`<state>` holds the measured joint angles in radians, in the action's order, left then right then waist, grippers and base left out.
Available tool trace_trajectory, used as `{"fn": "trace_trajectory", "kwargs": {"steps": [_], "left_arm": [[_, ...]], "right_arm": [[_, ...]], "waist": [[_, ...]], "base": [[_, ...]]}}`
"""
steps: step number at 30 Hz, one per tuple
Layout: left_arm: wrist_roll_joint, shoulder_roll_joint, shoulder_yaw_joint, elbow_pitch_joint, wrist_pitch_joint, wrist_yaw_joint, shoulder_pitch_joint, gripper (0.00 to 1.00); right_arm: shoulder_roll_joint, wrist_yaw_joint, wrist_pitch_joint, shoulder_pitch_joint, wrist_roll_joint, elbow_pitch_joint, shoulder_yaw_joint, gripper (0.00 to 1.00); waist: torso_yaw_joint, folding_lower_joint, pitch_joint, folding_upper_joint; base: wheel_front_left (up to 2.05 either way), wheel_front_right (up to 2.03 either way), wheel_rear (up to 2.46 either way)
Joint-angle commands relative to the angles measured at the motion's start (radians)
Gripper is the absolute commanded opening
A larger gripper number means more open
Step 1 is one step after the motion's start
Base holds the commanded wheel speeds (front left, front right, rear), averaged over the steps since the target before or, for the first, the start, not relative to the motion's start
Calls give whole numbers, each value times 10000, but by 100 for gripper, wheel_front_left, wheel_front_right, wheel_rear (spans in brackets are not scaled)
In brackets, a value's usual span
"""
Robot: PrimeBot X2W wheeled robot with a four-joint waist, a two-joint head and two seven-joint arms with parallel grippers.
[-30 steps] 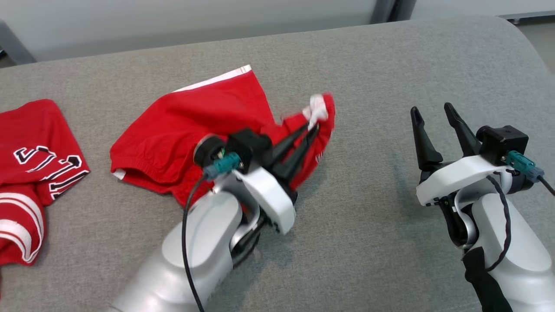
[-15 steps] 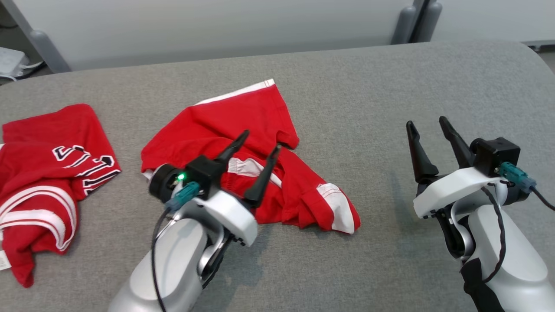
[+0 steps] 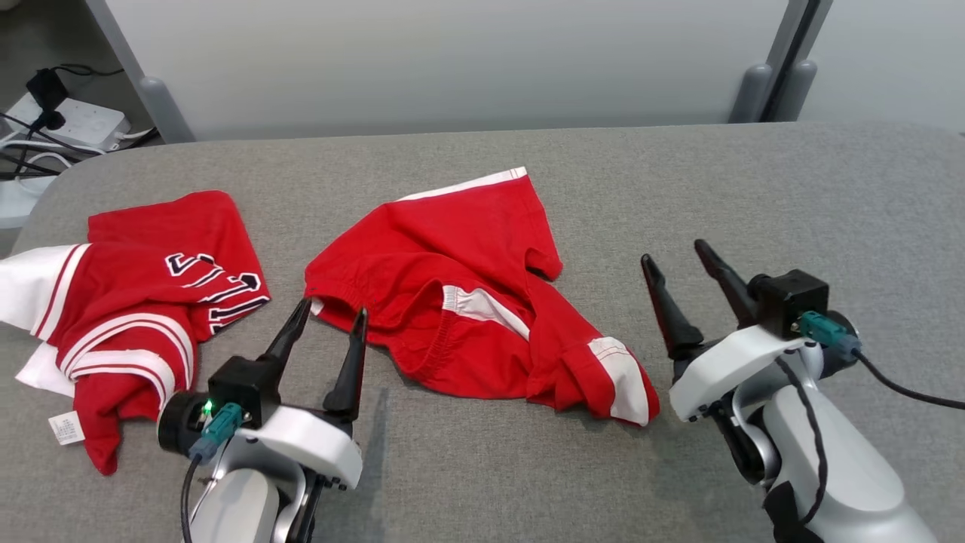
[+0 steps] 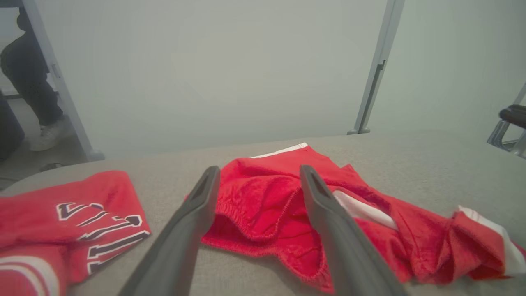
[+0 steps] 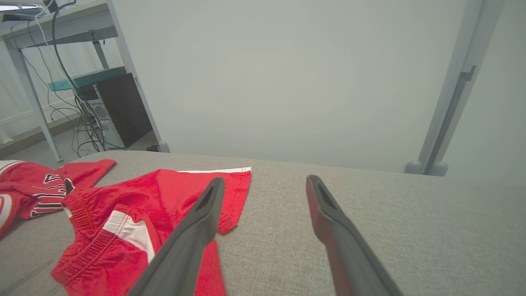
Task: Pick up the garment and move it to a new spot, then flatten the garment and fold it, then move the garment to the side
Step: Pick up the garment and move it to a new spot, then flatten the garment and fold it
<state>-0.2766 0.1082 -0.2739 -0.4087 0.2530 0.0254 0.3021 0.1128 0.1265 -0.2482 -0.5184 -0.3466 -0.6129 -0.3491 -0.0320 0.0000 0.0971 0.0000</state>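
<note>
1. Garment (image 3: pixel 452 302): red shorts with white trim, lying crumpled in the middle of the grey padded table (image 3: pixel 754 188), between the two arms. The elastic waistband faces the left arm. One leg is twisted over itself at the right end, white band up.
2. Left gripper (image 3: pixel 333 308): fingers spread, nothing between them. The tips sit just short of the waistband corner, and I cannot tell whether they touch it. In the left wrist view the waistband (image 4: pixel 254 230) lies in the gap ahead of the fingers.
3. Right gripper (image 3: pixel 673 253): fingers spread and empty, standing off the cloth's right end. The twisted leg's hem lies near its base.
4. Judgement: the garment looks placed and not yet flattened, so spreading comes next.
5. Risk: the waistband gapes open. A deep pinch there would likely take both layers at once, and the shorts would lift as a bundle rather than open out.
6. Risk: the twisted leg. Pulling the two ends apart without undoing the turn would lock the twist in, and any fold made over it would be lumpy.
7. Risk: a second red garment (image 3: pixel 151 302), with lettering, lies close on the left arm's outer side. A sweep or drag toward that side could snag it or heap the two together.
8. Risk: the table cover looks grippy. Dragging the cloth low across it would probably bunch it again.
</note>
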Motion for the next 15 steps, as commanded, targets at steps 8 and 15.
{"fn": "trace_trajectory", "kwargs": {"steps": [8,15], "left_arm": [[548,-199,1196,377,87,316,-826,100],[771,-520,1265,486,87,575,-1030,100]], "right_arm": [[-75,42,-136,-42,-799,-190,-1981,100],[-129,42,-136,-576,-1222,-848,-3147,100]], "waist": [[889,0,-2,0],[2123,0,152,0]], "base": [[0,0,0],[0,0,0]]}}
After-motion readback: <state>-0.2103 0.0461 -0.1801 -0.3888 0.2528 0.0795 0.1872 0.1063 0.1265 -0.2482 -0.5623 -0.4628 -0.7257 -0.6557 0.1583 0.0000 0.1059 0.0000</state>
